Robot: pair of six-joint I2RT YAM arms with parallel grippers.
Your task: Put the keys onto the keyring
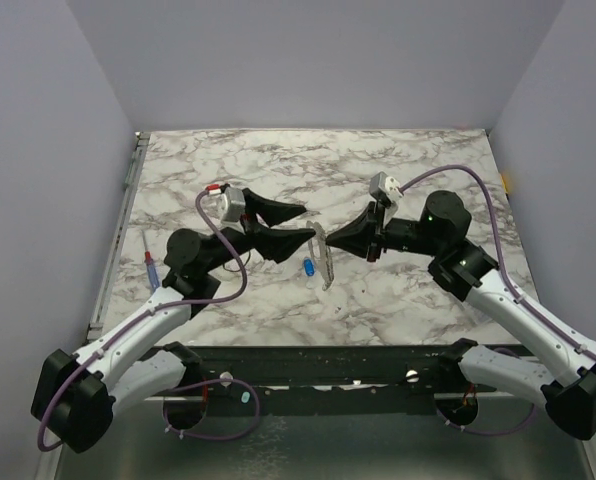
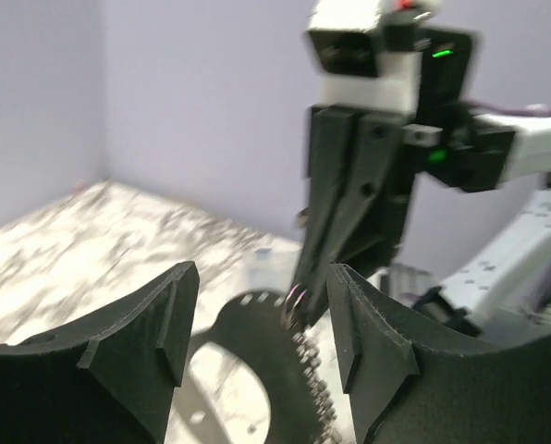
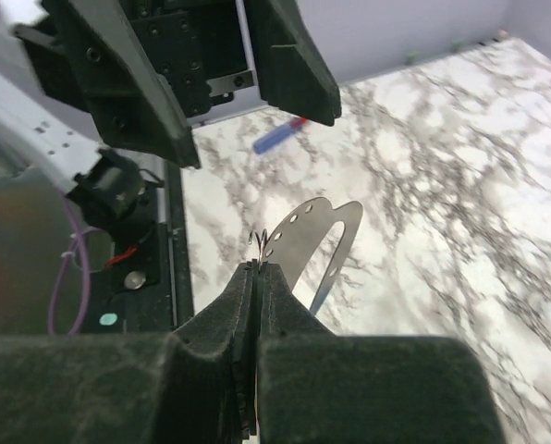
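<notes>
My right gripper [image 1: 331, 240] [image 3: 259, 266] is shut on the keyring [image 3: 262, 240], a thin wire loop pinched at its fingertips and held above the marble. A flat silvery plate with holes [image 3: 311, 233] [image 1: 324, 264] hangs from the ring. In the left wrist view the ring [image 2: 295, 298] glints at the right gripper's tip, with the plate [image 2: 318, 392] dangling below. My left gripper [image 1: 308, 222] [image 2: 262, 277] faces it, open, with nothing between its fingers. A blue-headed key [image 1: 308, 266] shows just left of the plate; whether it lies on the table or hangs I cannot tell.
A blue-and-red-handled screwdriver [image 1: 151, 268] [image 3: 280, 137] lies near the table's left edge beside the left arm. Pale walls close in the marble table [image 1: 408, 180] on three sides. Purple cables loop along both arms.
</notes>
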